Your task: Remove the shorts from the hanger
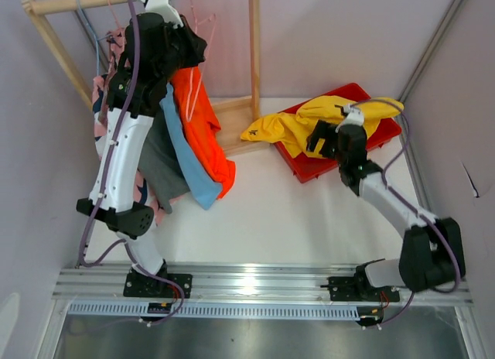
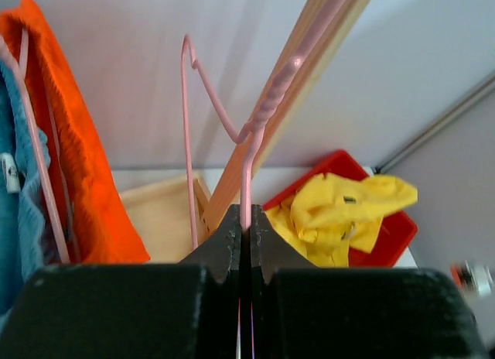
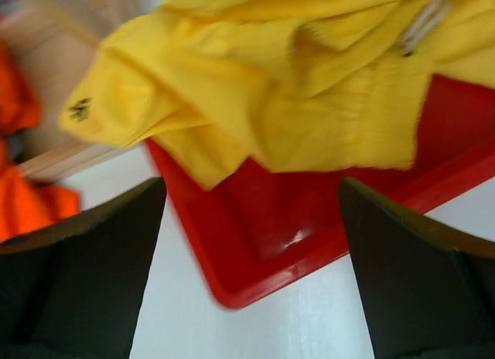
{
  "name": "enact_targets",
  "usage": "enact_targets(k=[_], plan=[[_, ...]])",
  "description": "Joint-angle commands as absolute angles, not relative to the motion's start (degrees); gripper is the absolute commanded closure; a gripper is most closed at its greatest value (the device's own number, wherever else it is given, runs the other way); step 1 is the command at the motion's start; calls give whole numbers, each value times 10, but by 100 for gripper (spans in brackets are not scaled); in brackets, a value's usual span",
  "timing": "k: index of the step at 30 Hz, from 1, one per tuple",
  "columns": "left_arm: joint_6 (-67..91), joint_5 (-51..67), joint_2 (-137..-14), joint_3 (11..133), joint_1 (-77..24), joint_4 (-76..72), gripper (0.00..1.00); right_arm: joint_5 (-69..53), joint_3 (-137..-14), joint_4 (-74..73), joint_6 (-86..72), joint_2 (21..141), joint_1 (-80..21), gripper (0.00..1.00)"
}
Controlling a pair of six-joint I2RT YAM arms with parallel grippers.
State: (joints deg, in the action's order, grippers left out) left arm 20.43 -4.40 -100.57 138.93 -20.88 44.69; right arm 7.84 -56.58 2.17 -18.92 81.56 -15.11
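Left gripper: clamped on bare pink hanger, presumably steadying it. Right gripper: jaws apart, empty, above yellow shorts, draped over red bin, seemingly deposited there.
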Motion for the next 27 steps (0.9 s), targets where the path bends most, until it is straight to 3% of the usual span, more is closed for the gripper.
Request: enact_targets(k=[1,5,11,27], plan=[[188,-82,-1030,1430,-210,392,100,61,-469,139,-244,711,-177,1],[207,-89,-1055,1398,-207,322,100,28,-381,168,-267,642,-202,1],[213,-118,-1133,1450,-199,263,100,30,-324,175,-264,578,-272,1],[265,-87,-1180,1463,-146,223,100,78,-301,142,-271,527,-372,1]])
